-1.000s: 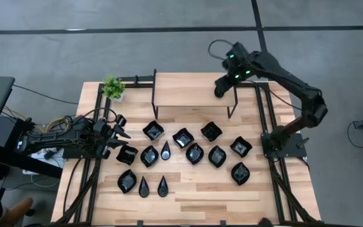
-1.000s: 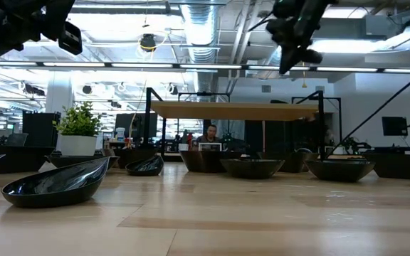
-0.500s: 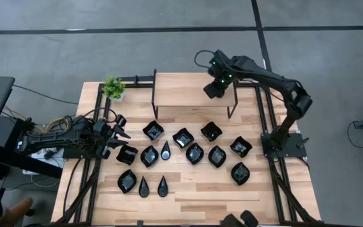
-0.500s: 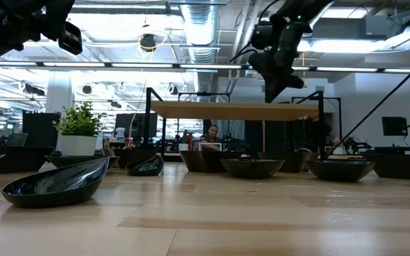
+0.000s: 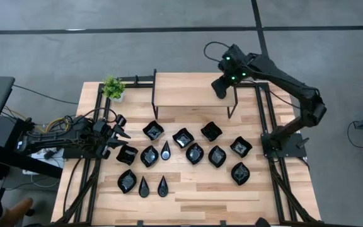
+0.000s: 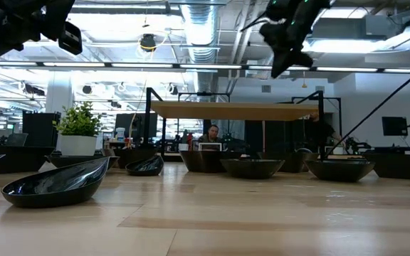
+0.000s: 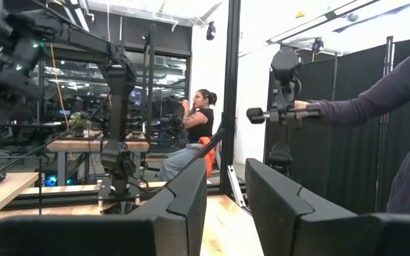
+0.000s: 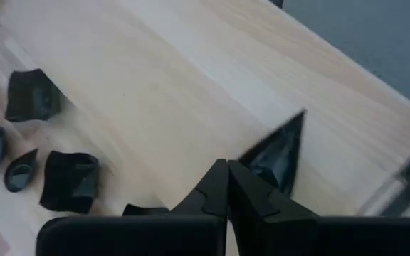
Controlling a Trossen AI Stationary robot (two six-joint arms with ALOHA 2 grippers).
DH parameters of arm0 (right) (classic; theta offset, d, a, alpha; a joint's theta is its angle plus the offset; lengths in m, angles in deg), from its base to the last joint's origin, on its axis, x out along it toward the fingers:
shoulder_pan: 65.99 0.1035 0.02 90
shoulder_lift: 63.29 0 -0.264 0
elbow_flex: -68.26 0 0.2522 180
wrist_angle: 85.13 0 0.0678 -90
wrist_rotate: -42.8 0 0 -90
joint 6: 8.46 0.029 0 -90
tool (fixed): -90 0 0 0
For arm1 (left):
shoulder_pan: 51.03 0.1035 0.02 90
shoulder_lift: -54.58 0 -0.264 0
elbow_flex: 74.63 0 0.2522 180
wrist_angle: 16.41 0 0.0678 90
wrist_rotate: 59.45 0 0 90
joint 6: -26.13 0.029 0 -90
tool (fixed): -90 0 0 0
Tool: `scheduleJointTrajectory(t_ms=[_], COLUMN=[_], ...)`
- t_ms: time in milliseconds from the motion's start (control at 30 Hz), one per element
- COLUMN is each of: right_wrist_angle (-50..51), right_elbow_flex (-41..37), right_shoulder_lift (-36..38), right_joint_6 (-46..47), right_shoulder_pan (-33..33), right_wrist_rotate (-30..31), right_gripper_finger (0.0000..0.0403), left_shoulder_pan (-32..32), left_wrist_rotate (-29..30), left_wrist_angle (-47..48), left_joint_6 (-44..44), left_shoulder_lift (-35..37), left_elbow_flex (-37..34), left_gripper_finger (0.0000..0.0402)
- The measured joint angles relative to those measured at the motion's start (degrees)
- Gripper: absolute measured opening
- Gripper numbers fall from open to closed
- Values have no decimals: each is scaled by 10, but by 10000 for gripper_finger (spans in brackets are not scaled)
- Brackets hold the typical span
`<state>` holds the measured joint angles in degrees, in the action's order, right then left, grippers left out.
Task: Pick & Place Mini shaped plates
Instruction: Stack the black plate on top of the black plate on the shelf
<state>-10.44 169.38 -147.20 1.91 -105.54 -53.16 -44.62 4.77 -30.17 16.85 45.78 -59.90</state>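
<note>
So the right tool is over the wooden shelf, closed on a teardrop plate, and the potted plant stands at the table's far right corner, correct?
Not quite. The potted plant stands at the far left corner, as the high view shows. The right tool is indeed over the shelf, closed on a teardrop plate.

Black plates (image 6: pixel 55 186) along surface (image 6: pixel 212 224); potted plant (image 6: pixel 79 129) behind; right gripper (image 6: pixel 285 55) above raised shelf (image 6: pixel 233 109).

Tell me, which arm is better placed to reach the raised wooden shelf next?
The right. The right gripper hovers over the shelf at its right end, while the left gripper sits by the table edge, beyond the black plates.
</note>
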Motion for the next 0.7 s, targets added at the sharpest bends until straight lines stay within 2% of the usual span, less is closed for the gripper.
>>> scheduleJointTrajectory(t_ms=[133,433,700], right_wrist_angle=[26,99,62], right_elbow_flex=[0,-28,-66], right_shoulder_lift=[23,-6,-17], right_joint_6=[9,32,31], right_shoulder_pan=[0,0,-5], right_wrist_rotate=[10,108,108], right_gripper_finger=[1,0,0], left_shoulder_pan=[0,0,0], left_wrist_rotate=[0,0,0], left_wrist_angle=[0,0,0], left_joint_6=[0,0,0], left_shoulder_lift=[0,0,0], left_elbow_flex=[0,0,0], left_gripper_finger=[99,99,99])
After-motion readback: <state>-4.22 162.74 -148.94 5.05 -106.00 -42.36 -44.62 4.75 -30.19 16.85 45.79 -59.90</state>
